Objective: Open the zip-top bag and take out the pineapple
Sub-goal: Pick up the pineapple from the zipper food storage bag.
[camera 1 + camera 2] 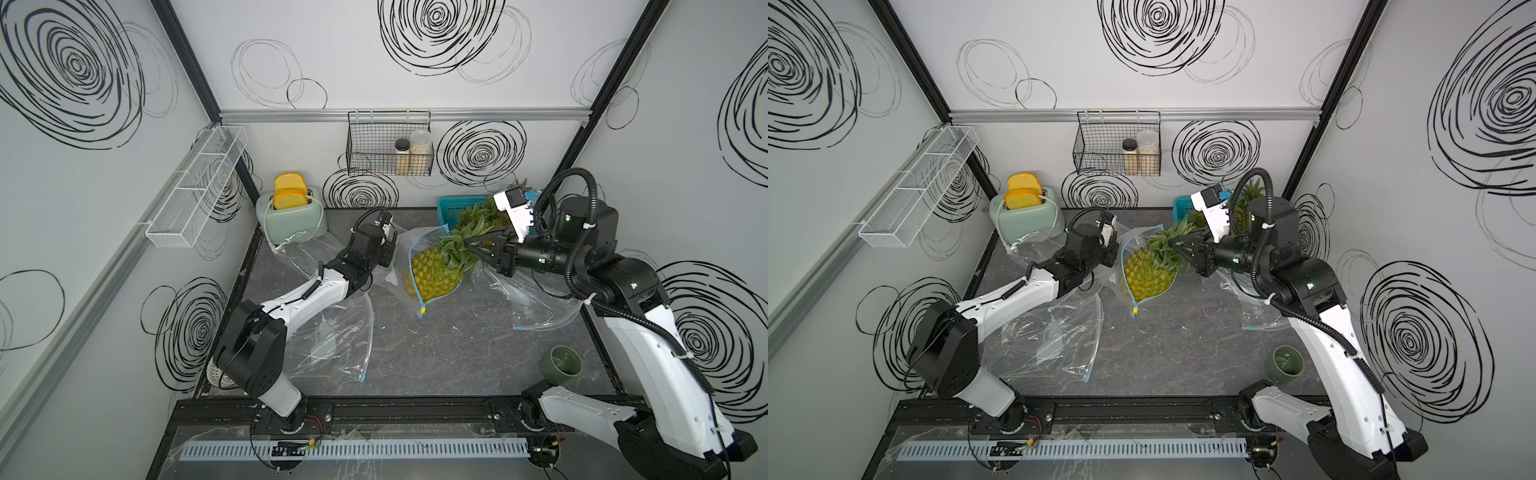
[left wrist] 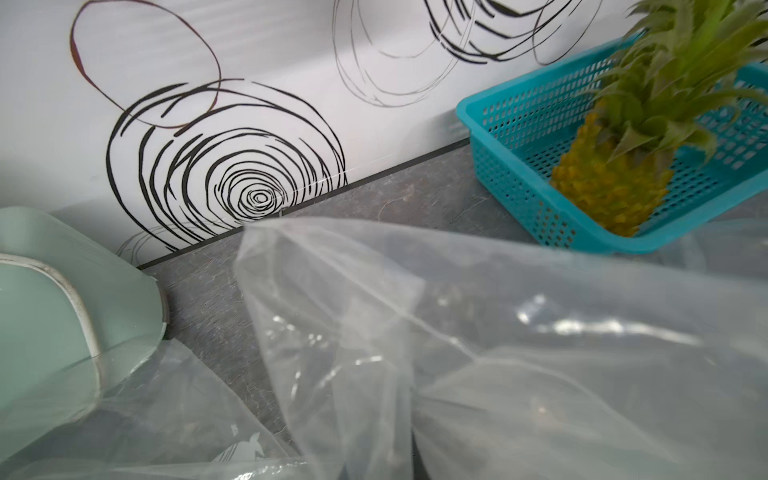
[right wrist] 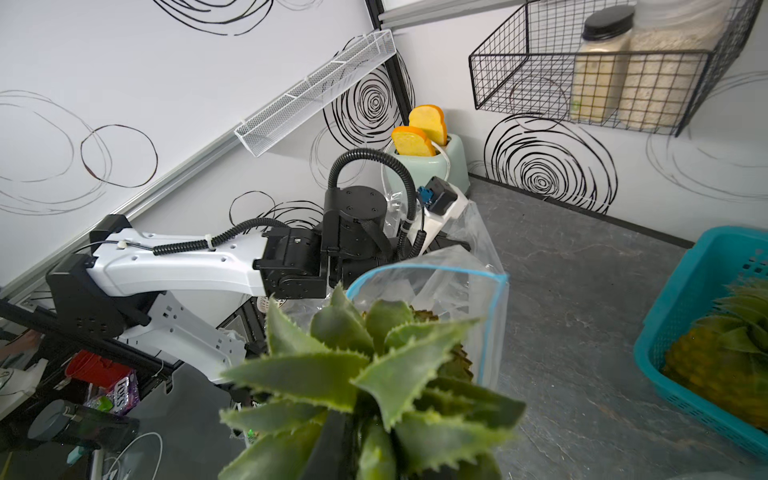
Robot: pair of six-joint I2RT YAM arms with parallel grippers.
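Zip open on clear blue-rimmed plastic bag (image 1: 398, 272); yellow pineapple (image 1: 436, 274) not yet clear of it, green crown clamped in right jaws at 3 o'clock, left jaws at 9 o'clock shut, apparently pinching bag.

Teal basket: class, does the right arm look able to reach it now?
Probably yes: the teal basket sits just behind the right pincer, nothing between; but the pincer is shut on the pineapple.

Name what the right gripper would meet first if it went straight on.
The pineapple: the right gripper grips its crown, and the fruit body probably lies straight ahead in the open zip-top bag.
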